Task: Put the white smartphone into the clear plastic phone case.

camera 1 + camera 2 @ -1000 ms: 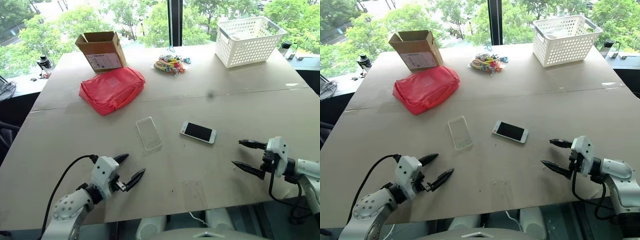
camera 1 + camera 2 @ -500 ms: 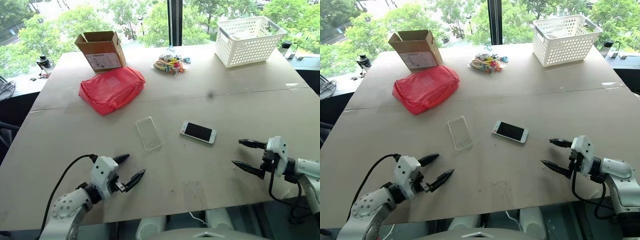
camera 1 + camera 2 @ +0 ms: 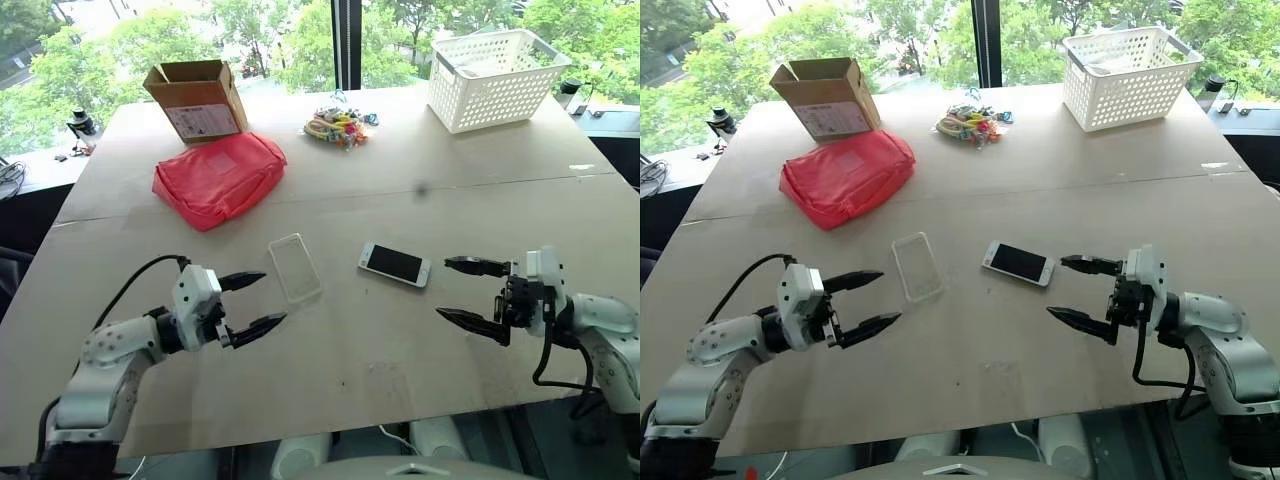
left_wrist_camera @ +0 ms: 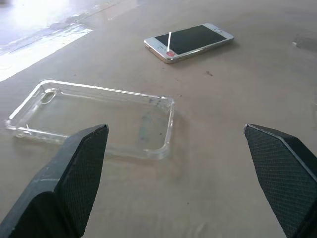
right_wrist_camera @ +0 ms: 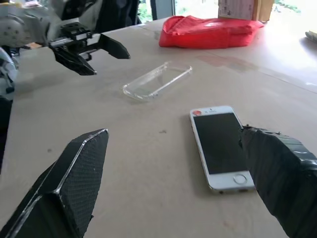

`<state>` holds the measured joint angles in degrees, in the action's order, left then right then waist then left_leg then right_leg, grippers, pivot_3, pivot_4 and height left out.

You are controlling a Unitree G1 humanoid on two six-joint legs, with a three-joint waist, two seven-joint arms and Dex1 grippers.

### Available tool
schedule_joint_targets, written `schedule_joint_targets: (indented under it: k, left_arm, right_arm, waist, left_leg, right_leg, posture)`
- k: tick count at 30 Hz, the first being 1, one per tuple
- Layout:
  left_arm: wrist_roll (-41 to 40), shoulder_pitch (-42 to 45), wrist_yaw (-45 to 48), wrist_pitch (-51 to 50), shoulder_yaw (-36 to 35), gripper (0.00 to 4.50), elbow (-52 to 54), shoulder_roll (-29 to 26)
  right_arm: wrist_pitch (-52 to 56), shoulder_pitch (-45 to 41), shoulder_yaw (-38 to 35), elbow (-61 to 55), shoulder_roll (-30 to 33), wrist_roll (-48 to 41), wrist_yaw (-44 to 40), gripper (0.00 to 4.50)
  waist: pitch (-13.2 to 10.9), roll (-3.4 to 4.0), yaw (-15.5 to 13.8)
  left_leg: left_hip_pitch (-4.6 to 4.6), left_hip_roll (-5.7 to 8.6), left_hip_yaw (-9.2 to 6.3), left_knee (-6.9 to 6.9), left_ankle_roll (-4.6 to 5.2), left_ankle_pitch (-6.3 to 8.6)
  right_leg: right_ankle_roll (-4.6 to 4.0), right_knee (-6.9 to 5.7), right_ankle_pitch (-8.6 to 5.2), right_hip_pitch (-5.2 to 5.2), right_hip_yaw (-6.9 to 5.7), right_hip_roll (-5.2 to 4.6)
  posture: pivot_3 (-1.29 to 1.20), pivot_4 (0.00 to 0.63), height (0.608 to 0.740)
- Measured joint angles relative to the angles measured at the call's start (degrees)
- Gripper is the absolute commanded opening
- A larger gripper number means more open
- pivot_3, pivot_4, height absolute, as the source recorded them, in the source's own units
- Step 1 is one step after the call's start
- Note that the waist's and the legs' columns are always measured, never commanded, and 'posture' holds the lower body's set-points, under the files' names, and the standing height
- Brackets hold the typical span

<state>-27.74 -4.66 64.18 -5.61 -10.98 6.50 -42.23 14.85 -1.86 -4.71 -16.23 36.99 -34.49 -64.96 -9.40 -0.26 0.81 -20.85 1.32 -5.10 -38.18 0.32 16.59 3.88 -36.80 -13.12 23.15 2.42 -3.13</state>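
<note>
Currently: white flat rectangular smartphone [image 3: 395, 264] face-up on bare brown bench [image 3: 400, 190], beside clear plastic rounded-rectangle case [image 3: 296, 267], apart, not touching. Right end effector [image 3: 470, 293] spread wide, empty, just beside phone. Left end effector [image 3: 252, 303] likewise spread, empty, near case. Advice: pinch phone across long edges, keep level; steady case by rim, open side up, before seating one end first.

Wide tan table [image 3: 400, 180]; window [image 3: 300, 40] behind, green trees, bright daylight.
</note>
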Motion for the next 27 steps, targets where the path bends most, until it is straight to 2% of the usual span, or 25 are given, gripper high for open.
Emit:
schedule_joint_targets:
  k: [4,10,15,16,19,27]
  left_arm:
    - [0.69,6.81,5.69,2.38,0.01,4.47,-7.79,-3.24]
    - [3.46,10.62,9.61,6.11,1.66,4.47,-14.21,-3.57]
    - [6.97,18.05,14.99,10.13,5.56,4.47,-21.06,-4.28]
    - [10.2,24.22,18.0,14.18,9.03,4.47,-27.36,-4.49]
    - [14.17,33.73,21.8,20.58,12.79,4.47,-36.15,-2.92]
    - [22.17,47.9,26.34,36.67,20.19,4.47,-55.01,1.39]
  right_arm:
    - [2.53,-2.11,0.52,-2.85,0.01,-0.99,1.58,4.5]
    - [5.17,-2.06,0.5,-4.28,0.2,-1.76,2.92,4.5]
    - [7.84,-2.32,2.03,-6.19,0.19,-2.89,3.77,4.5]
    - [7.86,-1.86,2.12,-6.15,0.2,-1.92,4.67,4.5]
    - [7.73,-1.47,2.46,-6.22,0.19,-0.25,6.74,4.5]
    - [7.77,0.39,2.44,-7.69,-0.07,0.22,9.18,4.5]
  waist:
    - [-0.02,-0.02,-0.03]
    - [-0.05,-0.08,-0.02]
    - [-0.07,-0.11,-0.05]
    - [-0.1,-0.15,-0.23]
    - [-0.1,-0.16,-0.27]
    - [-0.14,-0.23,0.17]
  left_leg:
    - [-0.04,0.03,0.0,0.0,0.0,0.0]
    - [-0.42,0.02,-0.09,0.02,-0.01,0.0]
    - [-0.5,0.08,-0.02,0.0,-0.01,0.0]
    - [-0.57,0.18,-0.03,-0.04,-0.01,0.0]
    - [-0.75,0.23,-0.1,-0.16,-0.02,-0.01]
    - [-0.83,0.23,-0.15,-0.15,0.0,-0.01]
  right_leg:
    - [0.01,0.05,0.0,0.02,0.0,-0.01]
    - [0.01,0.01,0.03,0.42,0.03,-0.03]
    - [0.01,0.01,0.03,0.46,-0.06,-0.01]
    - [0.01,0.01,0.03,0.46,-0.13,-0.01]
    - [0.01,0.01,0.04,0.51,-0.25,-0.01]
    - [0.02,-0.06,0.04,0.62,-0.29,0.02]
  posture:
    - [0.0,0.15,0.74]
    - [0.0,0.15,0.74]
    - [0.0,0.15,0.74]
    - [0.0,0.15,0.74]
    - [0.0,0.15,0.74]
    - [0.0,0.15,0.74]
